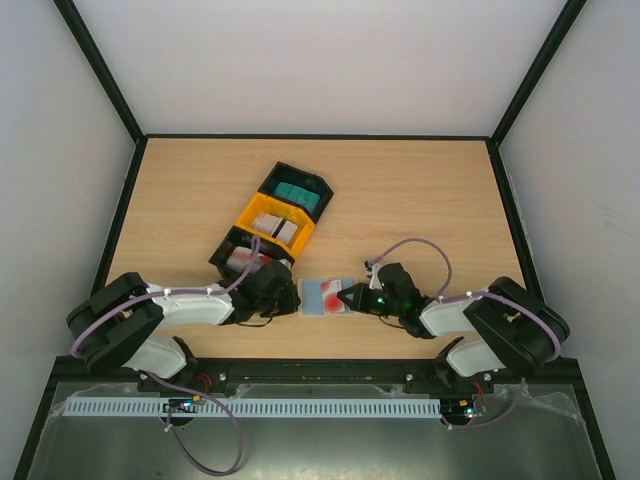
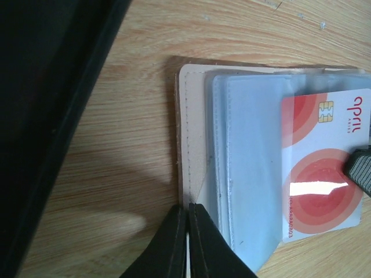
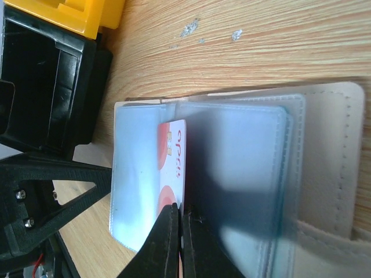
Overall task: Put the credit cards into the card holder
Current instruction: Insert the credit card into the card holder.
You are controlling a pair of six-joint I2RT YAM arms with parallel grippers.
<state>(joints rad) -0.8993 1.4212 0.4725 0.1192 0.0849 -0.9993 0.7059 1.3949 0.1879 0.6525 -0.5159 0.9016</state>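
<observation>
Black fingers of my left pincer (image 2: 187, 209) fill the foreground, pressed together at the near edge of the card holder (image 2: 194, 133), apparently pinching its beige cover, though the contact sits low in the wrist view. I see the holder lying open on the tabletop (image 2: 133, 150), pale blue sleeves fanned upward, directly between my two arms.

From the opposite side, my right pincer (image 3: 179, 209) is clamped shut on the edge of the red-blotched card (image 2: 316, 145). That card rests flat across the sleeves, one side tucked beneath a translucent pocket.

Red lettering on the card reads "april", beside a gold chip and two red concentric discs. A line of digits runs along one edge, too small for me to read.

Just left of the holder stands a black wall of the joined trays (image 1: 247, 216), which run diagonally away from my left arm. Teal cards (image 1: 297, 192) sit in the far black tray and white-grey cards (image 1: 282, 229) in the yellow one.

Bare wood stretches beyond the holder and off to the right, as far as the black frame rails.
</observation>
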